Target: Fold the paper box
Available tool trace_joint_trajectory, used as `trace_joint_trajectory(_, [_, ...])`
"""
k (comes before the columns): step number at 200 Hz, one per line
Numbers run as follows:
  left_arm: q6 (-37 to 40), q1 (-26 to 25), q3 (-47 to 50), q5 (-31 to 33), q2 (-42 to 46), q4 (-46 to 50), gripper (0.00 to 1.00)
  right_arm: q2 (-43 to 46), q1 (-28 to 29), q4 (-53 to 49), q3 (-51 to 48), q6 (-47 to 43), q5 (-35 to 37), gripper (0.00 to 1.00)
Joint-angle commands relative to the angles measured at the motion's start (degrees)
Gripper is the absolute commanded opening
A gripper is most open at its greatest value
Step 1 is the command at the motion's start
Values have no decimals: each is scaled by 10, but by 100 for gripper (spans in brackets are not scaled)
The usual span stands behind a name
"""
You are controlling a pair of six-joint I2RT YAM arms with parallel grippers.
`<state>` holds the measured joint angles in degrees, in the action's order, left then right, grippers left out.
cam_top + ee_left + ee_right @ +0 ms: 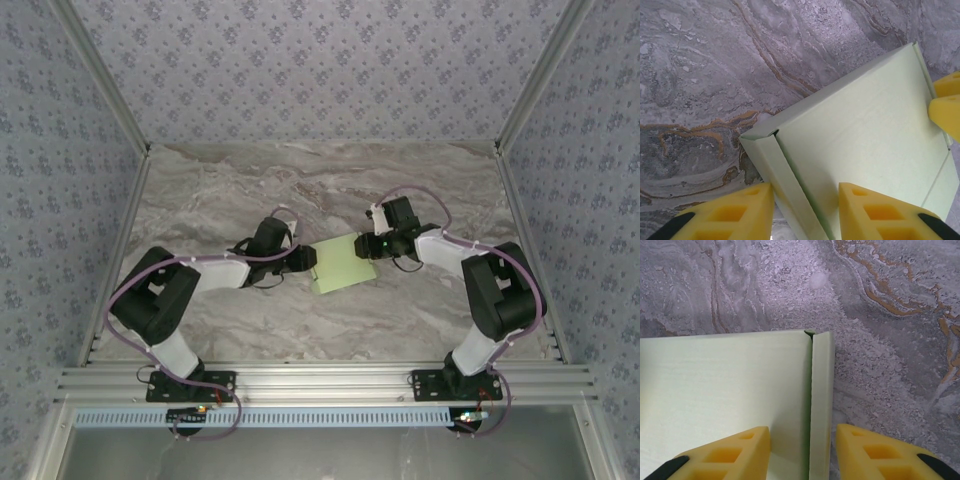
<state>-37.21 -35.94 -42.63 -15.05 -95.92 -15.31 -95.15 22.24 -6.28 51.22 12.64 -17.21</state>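
Marble table (250, 320) | paper box (343, 264) between left hand (308, 261), right hand (371, 244)

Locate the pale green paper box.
Top view: the pale green card paper box lies mid-table on the marble tabletop, between the left arm's yellow fingers and the right arm's yellow fingers.

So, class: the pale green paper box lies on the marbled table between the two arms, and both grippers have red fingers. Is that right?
No: the fingers are yellow, not red, as both wrist views show. The rest holds.
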Motion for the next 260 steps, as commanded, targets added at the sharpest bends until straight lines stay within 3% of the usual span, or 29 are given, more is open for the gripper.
trace_joint_trajectory(1, [0,1,27,-9,-19,2,35,-9,-4,-16,-19,2,14,41])
trace_joint_trajectory(75, [14,-31,69,52,-47,16,31,-1,3,-27,-21,1,28,40])
trace_joint_trajectory(130, [38,-41,30,100,-12,67,31,11,9,-42,2,-3,43,41])
trace_joint_trajectory(164, [43,-42,0,110,10,86,38,9,7,-55,37,-9,53,44])
trace_joint_trajectory(209, [43,-41,-24,123,45,99,57,24,9,-83,81,-22,63,50])
trace_joint_trajectory(260, [49,-42,-30,130,82,92,62,86,31,-117,62,-35,103,52])
